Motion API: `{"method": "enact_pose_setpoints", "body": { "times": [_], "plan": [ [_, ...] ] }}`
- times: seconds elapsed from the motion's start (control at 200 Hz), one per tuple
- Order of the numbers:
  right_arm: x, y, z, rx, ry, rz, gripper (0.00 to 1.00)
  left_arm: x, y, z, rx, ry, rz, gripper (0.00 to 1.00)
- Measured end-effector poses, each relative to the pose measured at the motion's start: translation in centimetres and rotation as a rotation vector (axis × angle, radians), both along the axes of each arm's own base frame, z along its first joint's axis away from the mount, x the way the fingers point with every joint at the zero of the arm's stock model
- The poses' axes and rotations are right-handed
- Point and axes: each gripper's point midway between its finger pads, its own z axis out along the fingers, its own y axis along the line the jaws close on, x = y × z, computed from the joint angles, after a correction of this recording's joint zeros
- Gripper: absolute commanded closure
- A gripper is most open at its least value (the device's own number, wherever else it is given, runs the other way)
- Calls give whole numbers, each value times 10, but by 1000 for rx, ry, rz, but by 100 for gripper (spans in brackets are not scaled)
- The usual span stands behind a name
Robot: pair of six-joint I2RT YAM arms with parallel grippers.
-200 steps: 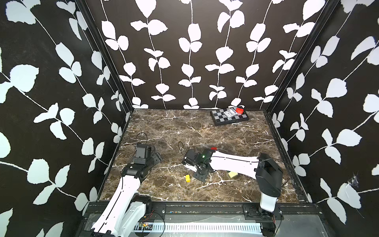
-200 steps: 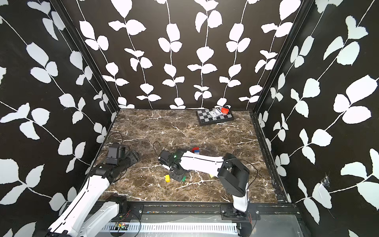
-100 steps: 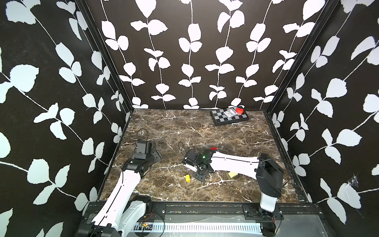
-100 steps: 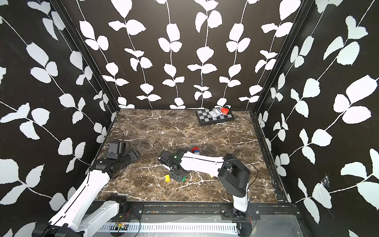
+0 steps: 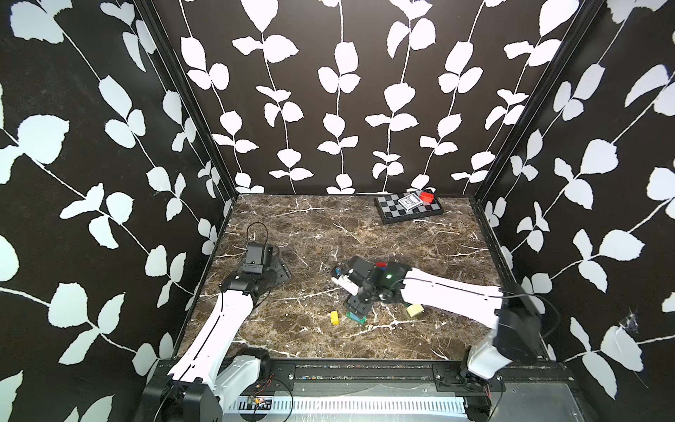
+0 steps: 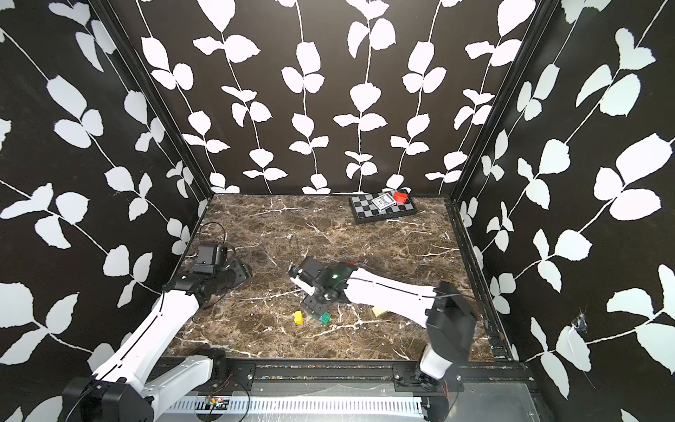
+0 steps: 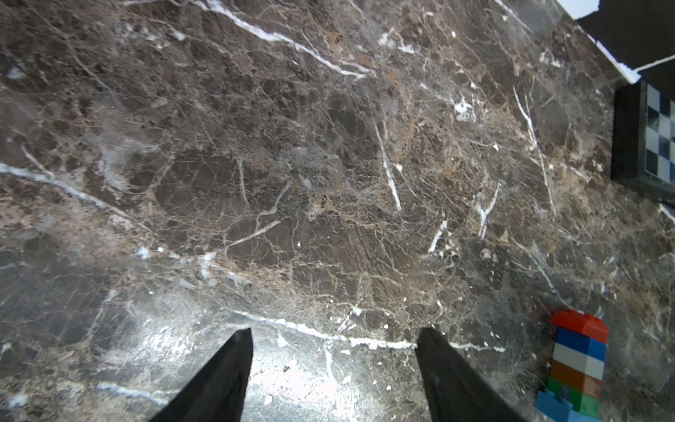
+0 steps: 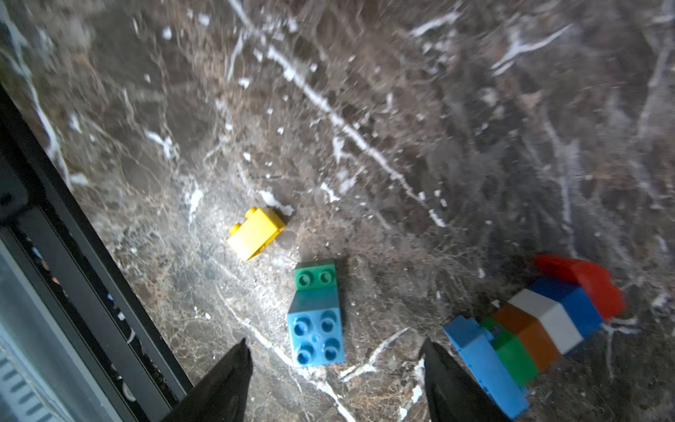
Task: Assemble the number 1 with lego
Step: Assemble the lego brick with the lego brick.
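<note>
A lego stack [image 8: 540, 321] stands on the marble: light blue base, then green, orange, white, blue and a red top [image 5: 381, 263]. It also shows in the left wrist view [image 7: 579, 365]. A green brick [image 8: 316, 279] and a light blue brick [image 8: 317, 338] lie together on the table, just in front of my open right gripper [image 8: 334, 345], which holds nothing. A yellow brick [image 8: 255, 232] lies a little past them. A cream brick [image 5: 415, 310] sits by the right arm. My left gripper [image 7: 336, 330] is open over bare marble at the left [image 5: 279, 271].
A chessboard [image 5: 409, 213] lies at the back right with a card deck [image 5: 408, 201] and a red brick [image 5: 426, 197] on it. Black leaf-patterned walls close in three sides. A black rail [image 8: 84, 255] runs along the table's front edge.
My right gripper has opened from shut, and the green and light blue bricks now lie free on the table. The left gripper has drifted slightly toward the back.
</note>
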Motion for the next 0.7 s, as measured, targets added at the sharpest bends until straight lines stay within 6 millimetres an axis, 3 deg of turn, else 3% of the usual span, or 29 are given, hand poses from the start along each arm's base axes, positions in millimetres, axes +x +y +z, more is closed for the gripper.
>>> {"method": "enact_pose_setpoints", "body": {
  "times": [0.13,0.335,0.54,0.7],
  "plan": [
    [34,-34,20,89,-51,-184,29,-1,-7,-3,-28,18,-25,28],
    [72,-77,29,151,-63,-419,32,-6,-32,-1,-34,42,-118,28],
    [85,-97,26,183,-14,-538,34,-24,-60,10,-32,36,-219,27],
    [81,-110,9,187,66,-599,35,-41,-80,11,-70,53,-277,26]
  ]
}}
